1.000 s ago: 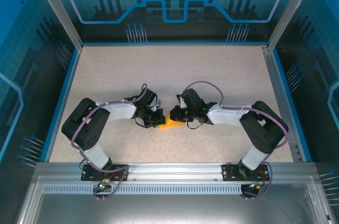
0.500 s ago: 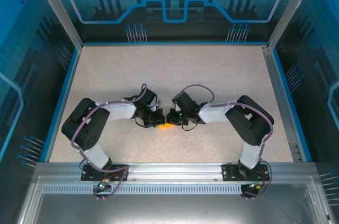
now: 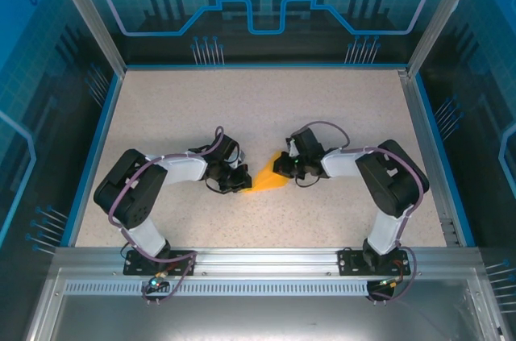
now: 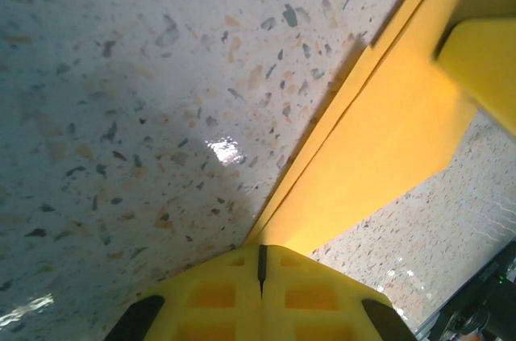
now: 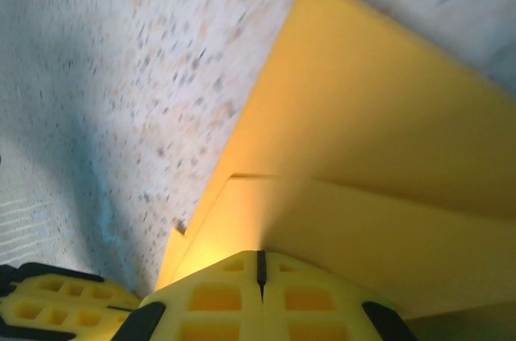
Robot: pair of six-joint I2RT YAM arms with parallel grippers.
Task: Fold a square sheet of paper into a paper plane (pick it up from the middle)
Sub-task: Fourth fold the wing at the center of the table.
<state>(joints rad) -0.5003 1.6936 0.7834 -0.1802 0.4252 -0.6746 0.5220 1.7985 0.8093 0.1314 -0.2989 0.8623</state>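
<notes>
Left gripper [image 3: 240,185]: jaws clenched on the narrow tip of the square sheet of paper [image 3: 267,179]. The sheet is plain orange-yellow and folded into a layered wedge. It widens from the left jaws toward the right jaws, low over the speckled table [image 3: 266,107]. Right gripper [image 3: 283,167]: jaws clenched on the wide end, where overlapping folded layers lie just ahead of them.

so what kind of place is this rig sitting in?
Looks like an enclosed robot work cell, maybe a demo booth: a speckled table walled by blue circuit-print panels on aluminium posts, and an aluminium rail at the near edge carrying the left arm and right arm. Folded orange paper lies mid-table.
</notes>
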